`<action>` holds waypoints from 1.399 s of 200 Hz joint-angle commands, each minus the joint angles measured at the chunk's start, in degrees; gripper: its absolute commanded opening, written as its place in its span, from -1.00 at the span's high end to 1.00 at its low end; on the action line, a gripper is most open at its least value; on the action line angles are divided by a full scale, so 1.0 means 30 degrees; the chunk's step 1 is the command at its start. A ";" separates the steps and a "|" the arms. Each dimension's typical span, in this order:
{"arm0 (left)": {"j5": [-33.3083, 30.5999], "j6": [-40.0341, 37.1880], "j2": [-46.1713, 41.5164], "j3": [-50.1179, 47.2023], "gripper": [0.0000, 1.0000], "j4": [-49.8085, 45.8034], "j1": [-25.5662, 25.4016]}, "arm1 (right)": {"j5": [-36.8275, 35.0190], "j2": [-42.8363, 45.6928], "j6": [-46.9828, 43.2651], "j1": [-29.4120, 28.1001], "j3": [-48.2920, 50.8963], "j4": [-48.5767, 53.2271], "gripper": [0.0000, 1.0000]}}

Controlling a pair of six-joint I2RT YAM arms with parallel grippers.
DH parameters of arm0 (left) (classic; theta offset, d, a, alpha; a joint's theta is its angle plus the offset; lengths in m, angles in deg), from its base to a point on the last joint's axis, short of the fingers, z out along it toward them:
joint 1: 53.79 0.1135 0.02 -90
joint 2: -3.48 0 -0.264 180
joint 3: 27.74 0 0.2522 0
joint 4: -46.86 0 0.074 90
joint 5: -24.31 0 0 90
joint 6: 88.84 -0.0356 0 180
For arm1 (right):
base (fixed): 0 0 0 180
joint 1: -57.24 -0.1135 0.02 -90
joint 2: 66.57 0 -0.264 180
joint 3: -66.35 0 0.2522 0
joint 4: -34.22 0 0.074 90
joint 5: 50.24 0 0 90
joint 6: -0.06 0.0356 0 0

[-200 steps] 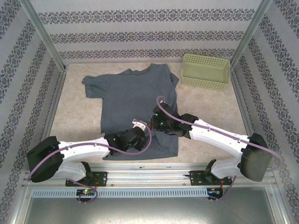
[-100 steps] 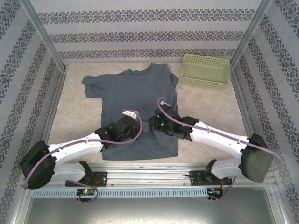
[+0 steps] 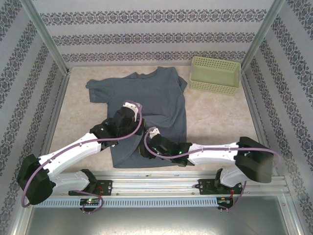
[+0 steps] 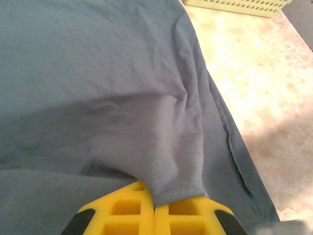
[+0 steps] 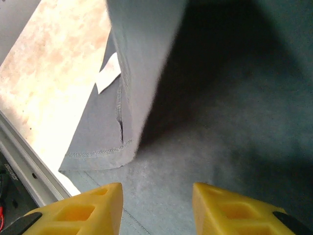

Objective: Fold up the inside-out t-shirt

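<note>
Left tool pinches bunched fabric of t-shirt.

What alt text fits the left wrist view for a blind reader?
The left gripper, yellow jaws shut, pinches a fold of the blue-grey t-shirt, which wrinkles toward the grip. On the right lies the beige marbled table, with a pale green perforated basket at the top edge.

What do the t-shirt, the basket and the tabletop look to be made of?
T-shirt: soft matte knit, probably cotton; it drapes and wrinkles, with stitched hems showing. Basket: pale green plastic, likely moulded; rigid walls pierced by even rows of holes. Tabletop: smooth, hard, beige marbled pattern, possibly laminate; can't tell for sure.
</note>
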 commanded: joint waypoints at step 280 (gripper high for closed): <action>0.2894 -0.2421 -0.0007 0.9734 1.00 -0.5946 0.1476 | -0.6596 -0.8679 -0.0818 0.4266 -0.6042 -0.3196 -0.93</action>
